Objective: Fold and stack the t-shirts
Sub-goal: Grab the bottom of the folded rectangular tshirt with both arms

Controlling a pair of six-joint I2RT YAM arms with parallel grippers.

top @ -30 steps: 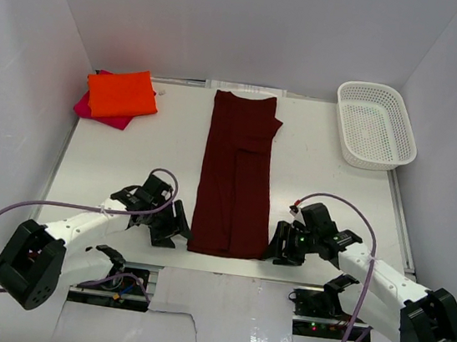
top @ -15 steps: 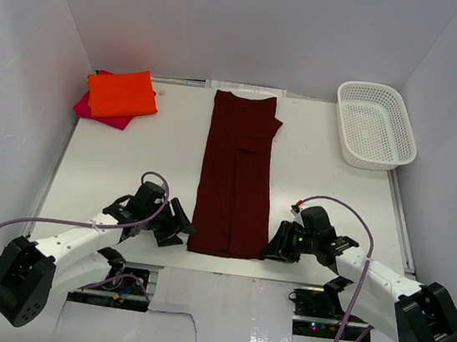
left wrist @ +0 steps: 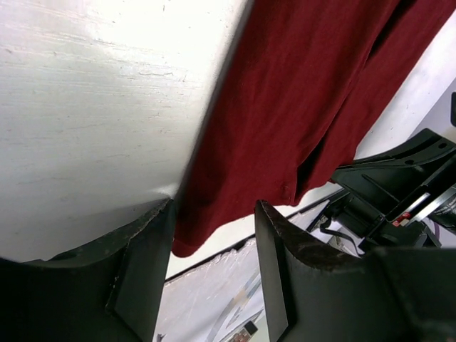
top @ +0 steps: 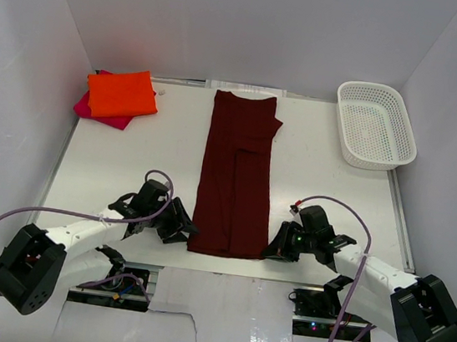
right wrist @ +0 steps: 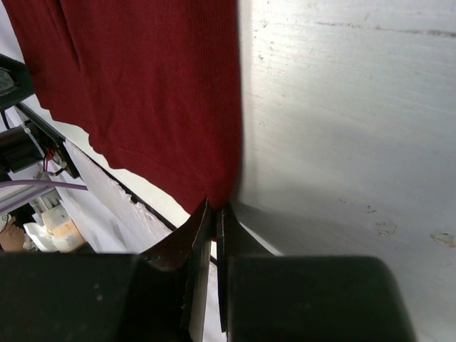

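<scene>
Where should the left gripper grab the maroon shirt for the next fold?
Its near-left hem corner, approached from the left edge. The maroon shirt lies flat as a long strip, and that corner sits inside the open left gripper.

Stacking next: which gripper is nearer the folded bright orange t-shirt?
Left. Left gripper at the near-left corner of the dark maroon t-shirt, on the bright orange t-shirt side; right gripper pinches the near-right corner, farther.
</scene>
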